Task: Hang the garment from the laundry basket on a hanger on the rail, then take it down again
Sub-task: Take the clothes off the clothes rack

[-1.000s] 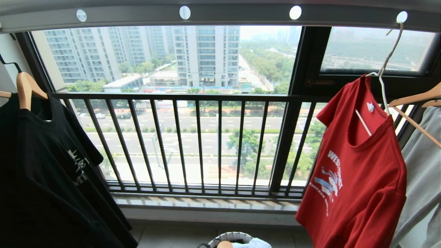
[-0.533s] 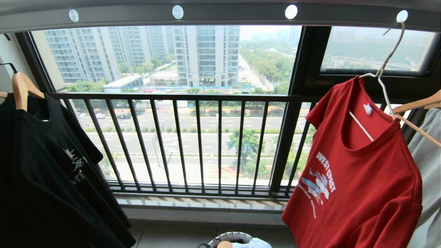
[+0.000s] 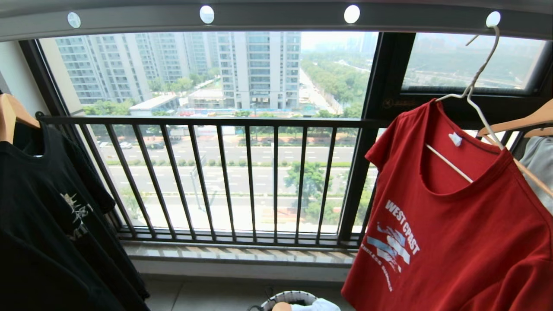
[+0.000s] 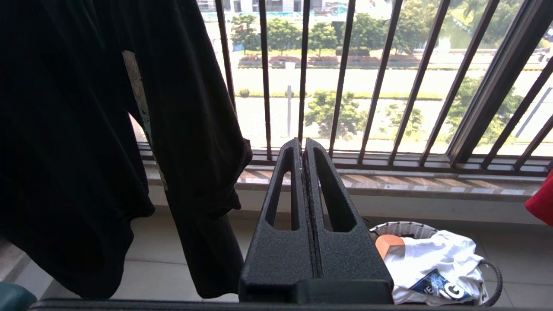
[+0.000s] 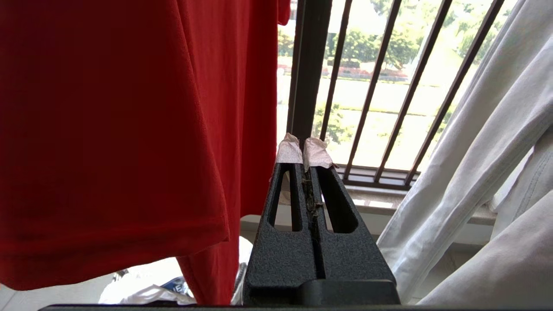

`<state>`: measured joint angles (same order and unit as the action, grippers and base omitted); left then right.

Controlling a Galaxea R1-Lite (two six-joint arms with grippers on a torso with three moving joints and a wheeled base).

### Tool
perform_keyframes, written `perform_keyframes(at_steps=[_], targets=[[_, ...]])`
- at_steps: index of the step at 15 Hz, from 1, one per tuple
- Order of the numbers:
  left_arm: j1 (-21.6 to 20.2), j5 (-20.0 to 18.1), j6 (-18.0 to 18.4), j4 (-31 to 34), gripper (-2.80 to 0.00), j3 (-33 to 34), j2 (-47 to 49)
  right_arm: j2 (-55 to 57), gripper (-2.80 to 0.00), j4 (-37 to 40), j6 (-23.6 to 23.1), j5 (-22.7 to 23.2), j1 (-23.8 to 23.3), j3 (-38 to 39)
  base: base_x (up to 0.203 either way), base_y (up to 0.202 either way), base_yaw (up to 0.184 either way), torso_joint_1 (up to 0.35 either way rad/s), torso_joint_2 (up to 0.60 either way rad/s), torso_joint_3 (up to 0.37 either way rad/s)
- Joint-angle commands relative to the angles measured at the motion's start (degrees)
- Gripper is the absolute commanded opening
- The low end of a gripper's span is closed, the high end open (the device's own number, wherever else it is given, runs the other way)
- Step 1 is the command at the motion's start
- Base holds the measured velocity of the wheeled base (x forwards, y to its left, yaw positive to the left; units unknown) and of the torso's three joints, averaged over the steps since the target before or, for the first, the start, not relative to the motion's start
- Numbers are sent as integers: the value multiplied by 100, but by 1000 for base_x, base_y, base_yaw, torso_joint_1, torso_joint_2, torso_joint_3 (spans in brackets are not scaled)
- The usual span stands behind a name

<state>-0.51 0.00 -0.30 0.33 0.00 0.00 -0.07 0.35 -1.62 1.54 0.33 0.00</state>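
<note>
Red T-shirt (image 3: 453, 224) with white and light-blue "WEST COAST" print hanging on the pale wire hanger (image 3: 473, 93), tilted, collar sagging low toward the front, hem spreading toward the window bars. Hanger's long hook caught in the rightmost visible round hole of the grey overhead rail (image 3: 276, 19); one thin hanger arm showing inside the neck opening. Just beside it on the right, wooden hangers (image 3: 520, 123) carrying a pale grey-white garment (image 3: 540, 160), touching or nearly touching the red shoulder. Below, at the bottom edge of the head view, round laundry basket (image 3: 288, 298) with white woven rim, holding a white cloth (image 4: 436, 263) and something orange. Far left, black T-shirt (image 3: 47, 224) on another wooden hanger. Behind everything, black barred window railing (image 3: 242, 177) and a stone sill. Left gripper (image 4: 303, 144) pressed fully together, empty, pointing toward the railing beside the black shirt. Right gripper (image 5: 303, 144) likewise closed tight on nothing, taped tips together, just beside the red shirt's hanging edge, apart from it.
</note>
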Motion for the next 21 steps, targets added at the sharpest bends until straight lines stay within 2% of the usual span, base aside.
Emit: perform_keyframes(at_steps=[1, 21], targets=[[-2, -6, -5, 2, -280, 0, 9, 7, -280, 0, -5, 5, 2, 0, 0, 0, 0, 0, 0, 0], [-2, 0, -5, 2, -280, 0, 9, 7, -280, 0, 4, 5, 2, 0, 0, 0, 0, 0, 0, 0]])
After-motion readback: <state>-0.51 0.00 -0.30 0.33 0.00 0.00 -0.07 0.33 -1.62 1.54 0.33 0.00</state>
